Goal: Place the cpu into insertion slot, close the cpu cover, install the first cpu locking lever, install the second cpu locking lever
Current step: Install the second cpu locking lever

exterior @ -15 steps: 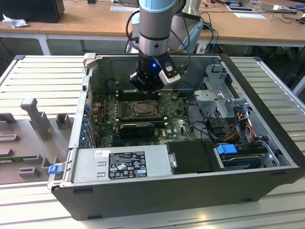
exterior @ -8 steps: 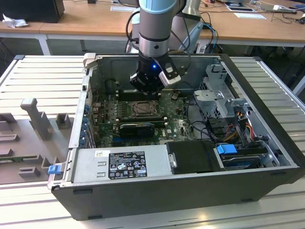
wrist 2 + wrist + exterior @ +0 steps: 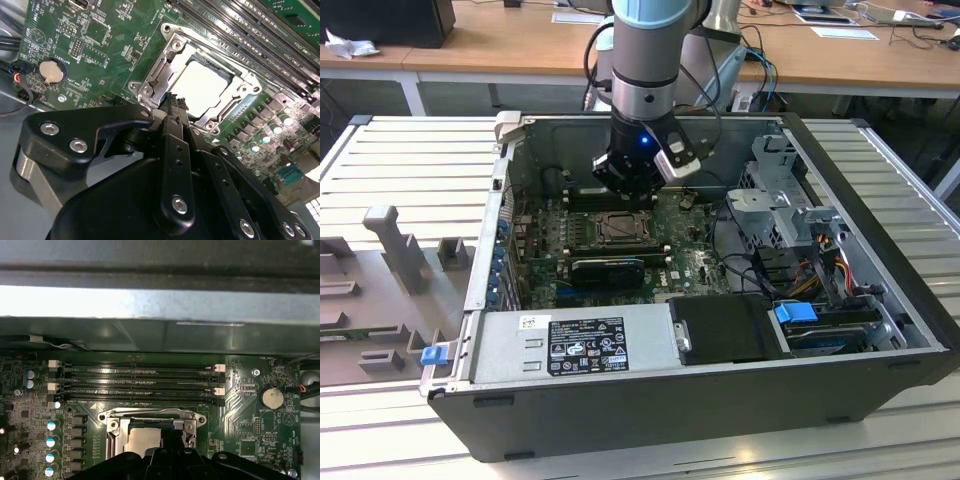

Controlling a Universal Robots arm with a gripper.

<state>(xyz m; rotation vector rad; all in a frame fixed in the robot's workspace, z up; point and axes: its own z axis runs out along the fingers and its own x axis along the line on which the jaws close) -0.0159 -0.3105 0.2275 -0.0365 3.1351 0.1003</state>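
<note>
The cpu [image 3: 202,85] lies flat in the insertion slot [image 3: 171,44], its pale top showing through the cut-out of the cpu cover [image 3: 239,84], which lies down around it. My gripper [image 3: 176,103] is shut with nothing in it, its black tip just above the socket's edge beside a thin metal lever [image 3: 156,75]. In the exterior view the gripper [image 3: 630,188] hangs inside the open computer case, right over the socket [image 3: 620,230]. In the first wrist view the fingers [image 3: 167,440] cover part of the socket [image 3: 150,427].
Long black memory slots [image 3: 140,382] run beside the socket. A coin battery [image 3: 52,71] sits on the green board. A black expansion card [image 3: 608,268], the power supply [image 3: 570,345], a drive cage [image 3: 785,200] and loose cables [image 3: 740,250] crowd the case.
</note>
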